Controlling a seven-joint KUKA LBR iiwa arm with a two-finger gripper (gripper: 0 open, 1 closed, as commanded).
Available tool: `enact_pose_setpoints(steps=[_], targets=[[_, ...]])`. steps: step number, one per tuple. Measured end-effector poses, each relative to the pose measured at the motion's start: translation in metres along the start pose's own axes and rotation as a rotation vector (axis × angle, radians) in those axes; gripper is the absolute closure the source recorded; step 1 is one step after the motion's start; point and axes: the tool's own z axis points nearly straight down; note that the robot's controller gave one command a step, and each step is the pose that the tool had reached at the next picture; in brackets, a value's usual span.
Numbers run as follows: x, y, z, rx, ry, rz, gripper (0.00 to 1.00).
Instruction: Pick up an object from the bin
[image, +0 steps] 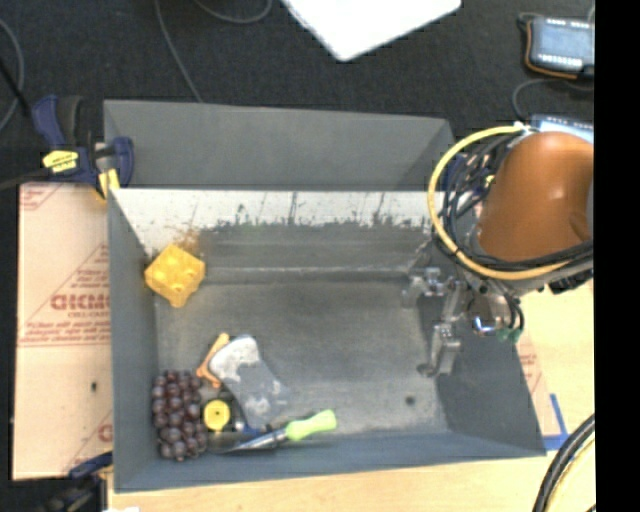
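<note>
Illumination moderate and diffuse, falling from above. Grey metal bin (330, 330): floor evenly lit, no hard shadows; the top strip of its far wall reads pale and washed out, the right wall darker. Orange wrist cover (535, 190) carries a broad, soft highlight. White sheet (370, 20) beyond the bin is overexposed. Ground behind the bin is dim. Yellow block (175, 273) casts a faint shadow.

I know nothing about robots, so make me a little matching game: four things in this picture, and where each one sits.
Things:
1 yellow block
2 bunch of dark grapes
3 green-handled tool
4 gripper

Places:
A right side of the bin
B lower left corner
C upper left
D along the lower wall

Pairs: 1-C, 2-B, 3-D, 4-A
</note>
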Motion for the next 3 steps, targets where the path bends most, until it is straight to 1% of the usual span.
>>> enact_pose_setpoints(steps=[1, 2, 3], targets=[[-0.001, 0.0, -0.004, 0.001, -0.008, -0.002, 0.0], [0.004, 0.022, 0.03, 0.003, -0.013, -0.058, 0.0], [0.003, 0.049, 0.077, 0.0, -0.012, 0.0, 0.0]])
